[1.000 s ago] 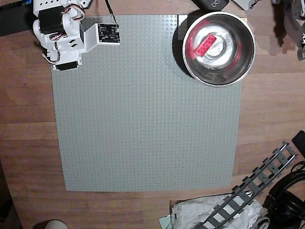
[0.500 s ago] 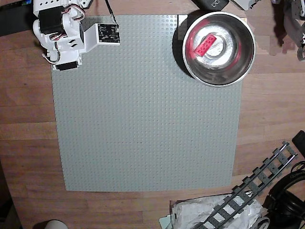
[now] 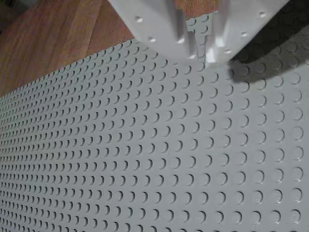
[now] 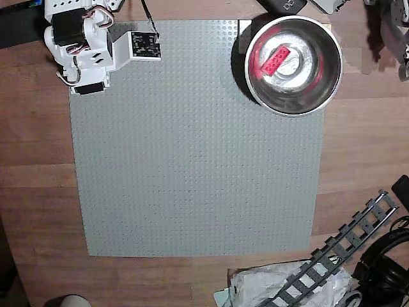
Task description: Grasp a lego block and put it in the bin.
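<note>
Lego block, a red rectangular studded brick [image 4: 275, 61], lies tilted on the flat bottom of the round shiny steel bowl [image 4: 329, 83], and its red colour reflects off the bowl's inner wall. That bowl sits on the far right corner of the large grey studded baseplate [image 4: 192, 160] in the overhead view, its rim overhanging the plate's top edge. The baseplate rests on the brown wooden desk [image 4: 35, 160]. At the corner of the plate opposite the bowl along the same top edge, the white arm with black motors [image 4: 83, 41] is folded up. In the wrist view the hand [image 3: 200, 46] hangs close over the grey studs, its two white fingers [image 3: 159, 29] nearly together with only a thin gap, nothing between them. Below the bowl, off the plate, a dark grey toy track piece [image 4: 345, 246] lies diagonally over crumpled clear plastic [image 4: 268, 284]
</note>
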Action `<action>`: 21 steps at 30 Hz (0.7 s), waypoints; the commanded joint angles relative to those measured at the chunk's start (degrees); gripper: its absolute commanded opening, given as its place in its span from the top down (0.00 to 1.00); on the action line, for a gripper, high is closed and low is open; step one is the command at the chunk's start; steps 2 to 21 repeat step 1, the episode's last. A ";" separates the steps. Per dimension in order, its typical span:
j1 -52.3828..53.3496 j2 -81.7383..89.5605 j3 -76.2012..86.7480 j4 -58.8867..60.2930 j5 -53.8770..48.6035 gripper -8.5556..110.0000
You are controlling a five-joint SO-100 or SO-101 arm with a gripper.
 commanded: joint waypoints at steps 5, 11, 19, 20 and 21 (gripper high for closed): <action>0.26 1.05 -0.70 0.62 -0.35 0.93; 0.26 1.05 -0.70 0.62 -0.35 0.93; 0.26 1.05 -0.70 0.62 -0.35 0.93; 0.26 1.05 -0.70 0.62 -0.35 0.93; 0.26 1.05 -0.70 0.62 -0.35 0.93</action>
